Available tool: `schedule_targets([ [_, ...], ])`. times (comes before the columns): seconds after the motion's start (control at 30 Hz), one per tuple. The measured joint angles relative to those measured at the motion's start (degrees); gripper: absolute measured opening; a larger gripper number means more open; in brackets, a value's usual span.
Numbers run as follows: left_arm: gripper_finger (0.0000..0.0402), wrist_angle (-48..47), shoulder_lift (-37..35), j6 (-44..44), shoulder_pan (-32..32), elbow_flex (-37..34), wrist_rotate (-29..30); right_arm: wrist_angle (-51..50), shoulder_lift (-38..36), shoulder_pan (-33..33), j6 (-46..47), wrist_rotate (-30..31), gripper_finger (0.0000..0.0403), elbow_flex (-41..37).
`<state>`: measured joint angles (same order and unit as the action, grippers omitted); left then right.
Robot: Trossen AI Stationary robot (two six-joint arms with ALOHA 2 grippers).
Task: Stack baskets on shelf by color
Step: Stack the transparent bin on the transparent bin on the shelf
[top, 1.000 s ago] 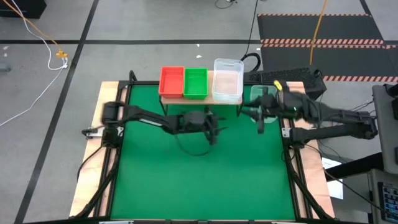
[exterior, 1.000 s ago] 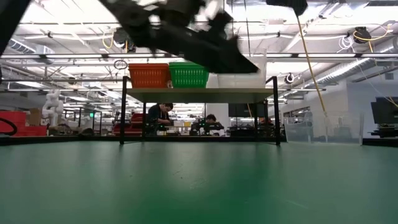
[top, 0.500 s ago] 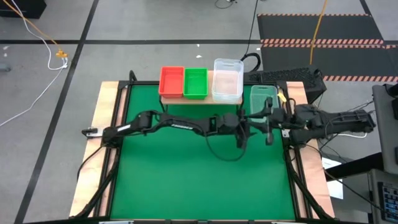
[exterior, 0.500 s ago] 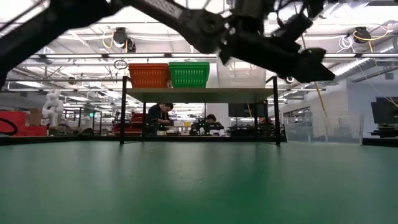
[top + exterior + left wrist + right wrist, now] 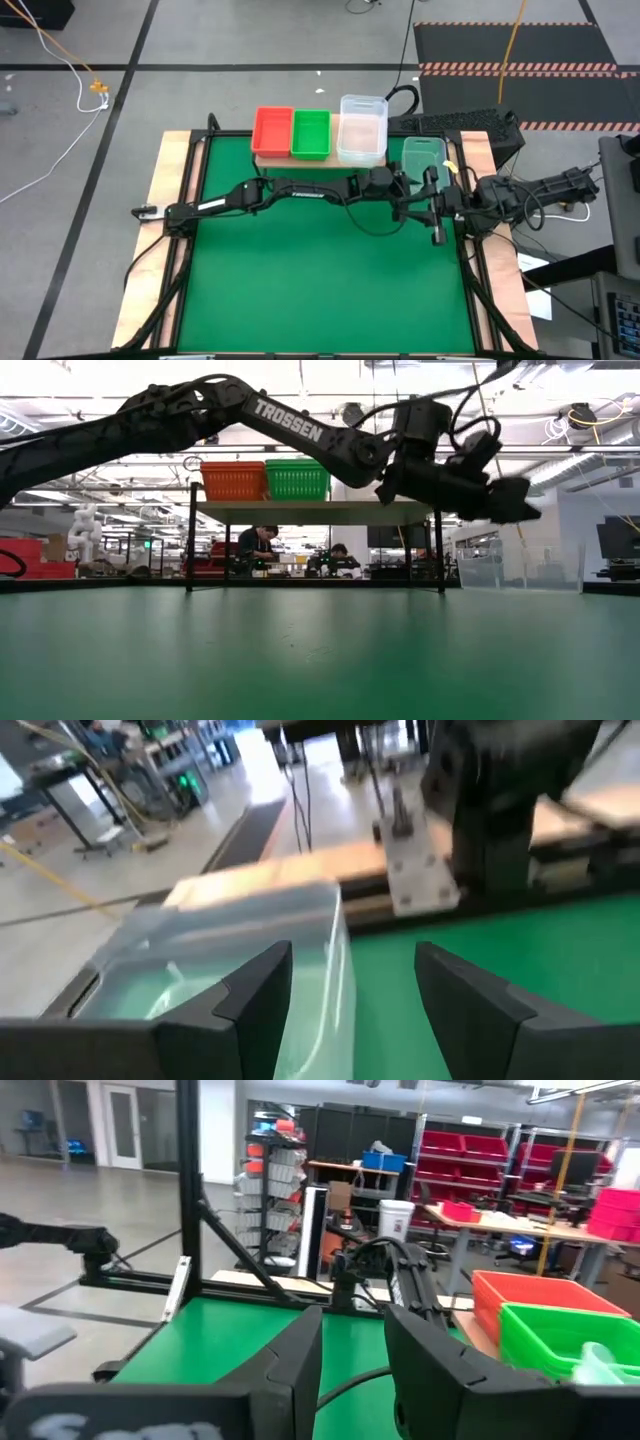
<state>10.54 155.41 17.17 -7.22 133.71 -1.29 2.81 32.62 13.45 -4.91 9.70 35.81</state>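
My left gripper (image 5: 418,205) hangs with fingers spread and empty, just short of a clear, round-cornered translucent plastic basket (image 5: 424,157) at my two o'clock on the mat. My right gripper (image 5: 438,222), narrowly parted, holds nothing. Farther off at eleven o'clock, the low light-wood shelf (image 5: 336,135) carries red (image 5: 271,131), bright green (image 5: 311,133) and clear baskets (image 5: 362,130).
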Motion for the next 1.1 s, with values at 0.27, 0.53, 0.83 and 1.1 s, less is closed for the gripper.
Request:
schedule_targets([
  [0.27,0.0214,-5.8,0.0,4.8,0.2,0.0,1.8,-0.5,0.0,0.0,0.8,2.5,0.0105,0.0],
  [0.53,0.0214,-4.7,0.0,7.9,-0.3,0.0,3.3,-0.1,0.5,0.0,1.2,2.5,0.0105,0.0],
  [0.83,0.0214,-4.1,1.6,9.8,-1.3,0.0,1.7,1.5,1.6,0.0,1.2,2.5,0.0105,0.0],
  [1.1,0.0191,-5.1,1.7,9.7,-1.7,0.0,1.8,1.7,2.1,0.1,1.2,2.5,0.0105,0.0],
])
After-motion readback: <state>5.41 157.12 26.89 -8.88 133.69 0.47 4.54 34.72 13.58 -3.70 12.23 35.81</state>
